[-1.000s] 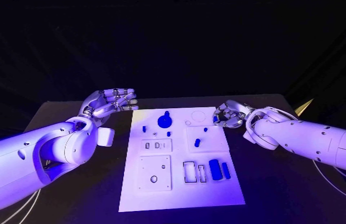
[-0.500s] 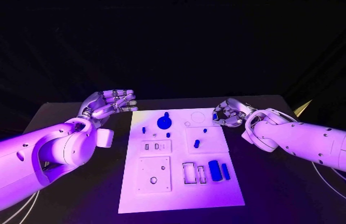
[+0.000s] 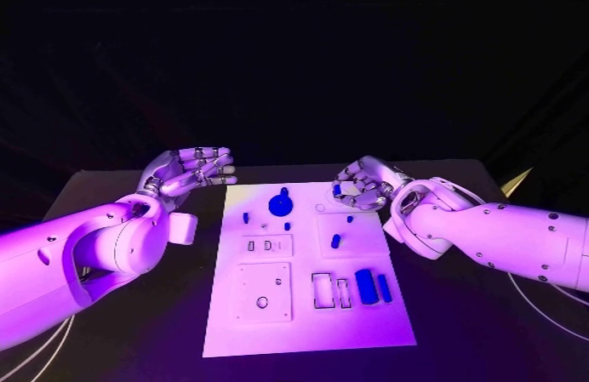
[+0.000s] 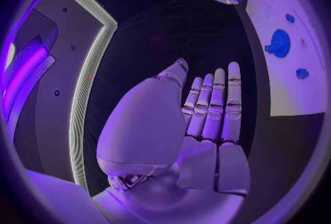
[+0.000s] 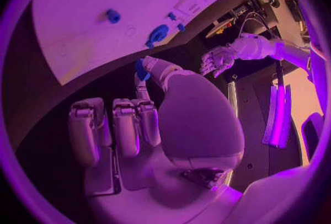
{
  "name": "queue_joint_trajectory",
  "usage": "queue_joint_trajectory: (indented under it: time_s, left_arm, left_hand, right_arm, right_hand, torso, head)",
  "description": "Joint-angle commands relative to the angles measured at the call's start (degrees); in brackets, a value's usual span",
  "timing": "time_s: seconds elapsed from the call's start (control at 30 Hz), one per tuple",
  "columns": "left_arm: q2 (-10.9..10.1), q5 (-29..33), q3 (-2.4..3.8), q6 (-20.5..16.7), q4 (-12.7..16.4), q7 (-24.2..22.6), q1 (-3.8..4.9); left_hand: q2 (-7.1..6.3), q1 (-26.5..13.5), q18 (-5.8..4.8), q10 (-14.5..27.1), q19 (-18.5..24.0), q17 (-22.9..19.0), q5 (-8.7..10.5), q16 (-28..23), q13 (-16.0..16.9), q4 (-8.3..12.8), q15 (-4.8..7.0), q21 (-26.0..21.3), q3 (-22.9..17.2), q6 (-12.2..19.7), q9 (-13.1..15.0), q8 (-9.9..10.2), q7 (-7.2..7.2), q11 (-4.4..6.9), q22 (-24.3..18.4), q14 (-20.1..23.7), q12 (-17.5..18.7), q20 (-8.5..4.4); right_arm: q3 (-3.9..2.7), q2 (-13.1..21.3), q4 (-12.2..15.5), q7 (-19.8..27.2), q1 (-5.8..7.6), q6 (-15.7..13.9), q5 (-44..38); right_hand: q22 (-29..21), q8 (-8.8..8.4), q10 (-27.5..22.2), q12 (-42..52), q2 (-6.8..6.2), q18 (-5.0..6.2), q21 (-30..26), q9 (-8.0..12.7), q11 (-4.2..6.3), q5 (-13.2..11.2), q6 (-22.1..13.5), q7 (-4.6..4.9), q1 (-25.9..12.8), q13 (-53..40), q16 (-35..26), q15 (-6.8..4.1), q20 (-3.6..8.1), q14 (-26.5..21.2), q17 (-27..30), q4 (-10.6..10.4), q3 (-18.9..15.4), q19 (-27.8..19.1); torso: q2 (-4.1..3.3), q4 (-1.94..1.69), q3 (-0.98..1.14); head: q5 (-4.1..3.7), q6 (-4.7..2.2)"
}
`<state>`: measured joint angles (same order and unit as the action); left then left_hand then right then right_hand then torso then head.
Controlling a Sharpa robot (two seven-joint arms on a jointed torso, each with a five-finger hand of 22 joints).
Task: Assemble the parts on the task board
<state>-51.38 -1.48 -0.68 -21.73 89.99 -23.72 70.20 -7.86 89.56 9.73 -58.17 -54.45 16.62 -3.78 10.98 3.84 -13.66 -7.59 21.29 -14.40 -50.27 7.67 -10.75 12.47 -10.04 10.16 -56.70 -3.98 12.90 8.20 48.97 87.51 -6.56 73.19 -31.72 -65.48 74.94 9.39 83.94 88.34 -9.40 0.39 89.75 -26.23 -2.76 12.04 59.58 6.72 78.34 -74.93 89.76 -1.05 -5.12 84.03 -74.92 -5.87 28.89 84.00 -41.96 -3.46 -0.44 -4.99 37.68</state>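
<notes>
The white task board point(image 3: 307, 331) lies in the middle of the table. On it are a round blue part point(image 3: 280, 203), several small blue pegs such as one point(image 3: 335, 243) near the centre, and two long blue blocks point(image 3: 366, 282) at the right. My right hand point(image 3: 363, 182) hovers over the board's far right corner and pinches a small blue part point(image 5: 141, 68) between thumb and a finger. My left hand point(image 3: 191, 169) hangs off the board's far left corner, fingers apart and holding nothing; its flat fingers point(image 4: 214, 102) show in the left wrist view.
Square inset plates point(image 3: 264, 294) with holes and two narrow slots point(image 3: 322, 293) sit on the board's near half. Black table point(image 3: 147, 314) surrounds the board on both sides. The right forearm point(image 3: 491, 233) lies beside the board's right edge.
My right hand has moved leftward over the board's far edge, carrying the small blue part. The left hand has stayed where it was.
</notes>
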Motion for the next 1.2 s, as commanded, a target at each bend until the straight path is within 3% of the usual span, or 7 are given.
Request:
queue_joint_trajectory:
  time_s: [0.03,0.17,0.27,0.5,0.77,1.07,1.2]
  left_arm:
    - [0.49,0.07,0.00,0.75,-0.49,-0.28,0.06]
    - [1.18,0.07,-0.06,0.78,-1.28,-0.19,0.07]
    - [1.56,0.06,-0.10,0.77,-1.68,-0.12,0.07]
    - [2.19,0.06,-0.16,0.61,-2.20,0.10,0.08]
    - [2.68,0.06,-0.21,0.65,-2.42,0.28,0.08]
    - [2.92,0.06,-0.25,0.87,-2.56,0.41,0.08]
    - [3.06,0.04,-0.27,0.95,-2.61,0.46,0.08]
  left_hand:
    - [-0.14,0.46,0.50,-0.45,0.30,0.10,0.32,-0.29,-0.04,0.27,-0.09,0.27,0.01,0.06,0.08,-0.39,0.03,0.00,0.08,0.38,0.13,-0.03]
    - [-0.13,0.46,0.50,-0.48,0.32,0.14,0.33,-0.30,-0.04,0.29,-0.09,0.30,0.00,0.04,0.08,-0.40,0.00,0.00,0.10,0.38,0.12,-0.03]
    - [-0.13,0.46,0.50,-0.48,0.32,0.14,0.33,-0.30,-0.04,0.29,-0.09,0.30,0.00,0.04,0.08,-0.40,0.00,0.00,0.10,0.38,0.12,-0.03]
    - [-0.10,0.43,0.50,-0.56,0.35,0.18,0.33,-0.31,-0.02,0.28,-0.08,0.35,-0.02,-0.02,0.09,-0.44,-0.01,0.03,0.13,0.37,0.09,-0.03]
    - [-0.08,0.39,0.50,-0.68,0.38,0.24,0.33,-0.32,-0.01,0.26,-0.07,0.41,-0.03,-0.10,0.11,-0.49,0.03,0.06,0.16,0.36,0.04,-0.03]
    - [-0.07,0.38,0.50,-0.74,0.40,0.27,0.33,-0.33,0.00,0.26,-0.07,0.43,-0.04,-0.14,0.12,-0.52,0.05,0.07,0.18,0.36,0.02,-0.03]
    - [-0.08,0.38,0.50,-0.75,0.41,0.28,0.33,-0.33,0.00,0.26,-0.07,0.44,-0.04,-0.15,0.12,-0.52,0.06,0.07,0.18,0.36,0.02,-0.03]
  right_arm:
    - [0.08,-1.31,2.01,-7.46,-0.28,-2.07,-5.77]
    - [0.23,-3.66,4.01,-10.32,-0.84,-1.84,-7.94]
    - [0.40,-5.46,4.63,-11.74,-1.37,-1.63,-9.36]
    - [0.76,-9.17,4.55,-14.64,-2.88,-0.93,-12.10]
    - [1.08,-12.67,3.27,-16.54,-5.13,-0.45,-15.08]
    - [1.18,-14.57,2.25,-17.75,-6.16,0.34,-17.10]
    - [1.24,-15.21,1.71,-18.00,-6.89,0.41,-17.68]
  right_hand:
    - [15.06,0.32,4.68,-0.08,0.61,-0.39,0.25,-0.77,0.51,-0.13,0.27,0.11,-0.19,-13.64,0.22,-0.56,0.59,5.96,-15.04,-0.02,0.36,6.00]
    - [15.06,0.37,4.72,-0.03,0.61,-0.39,0.25,-0.82,0.52,-0.11,0.27,0.09,-0.16,-13.68,0.20,-0.58,0.60,5.95,-14.98,0.13,0.50,6.00]
    - [15.06,0.37,4.72,-0.03,0.61,-0.39,0.25,-0.82,0.52,-0.11,0.27,0.09,-0.16,-13.68,0.20,-0.58,0.60,5.95,-14.98,0.13,0.50,6.00]
    - [15.06,0.49,4.76,0.01,0.61,-0.39,0.25,-0.90,0.53,-0.01,0.32,0.09,-0.30,-13.72,0.16,-0.60,0.63,5.92,-14.85,0.28,0.67,6.00]
    - [15.06,0.55,4.74,-0.03,0.54,-0.39,0.25,-0.97,0.52,0.15,0.24,0.11,-0.75,-13.69,0.12,-0.60,0.65,5.89,-14.72,0.28,0.76,6.00]
    - [15.06,0.60,4.69,-0.10,0.31,-0.39,0.25,-1.03,0.52,0.14,0.17,0.11,-1.15,-13.64,0.14,-0.60,0.66,5.90,-14.77,0.34,0.77,6.00]
    - [15.06,0.62,4.67,-0.13,0.21,-0.39,0.25,-1.05,0.51,0.13,0.12,0.11,-1.36,-13.61,0.11,-0.61,0.66,5.88,-14.66,0.34,0.78,6.00]
  torso:
    - [0.41,-0.07,-0.17]
    - [0.79,-0.20,-0.41]
    - [1.00,-0.18,-0.60]
    - [1.20,-0.14,-0.85]
    - [1.02,-0.13,-0.78]
    - [1.01,-0.24,-0.82]
    - [1.03,-0.30,-0.70]
  head:
    - [0.56,0.55]
    - [1.44,1.77]
    - [1.45,2.37]
    - [1.90,2.68]
    - [2.54,3.18]
    - [2.98,3.43]
    - [3.19,3.51]
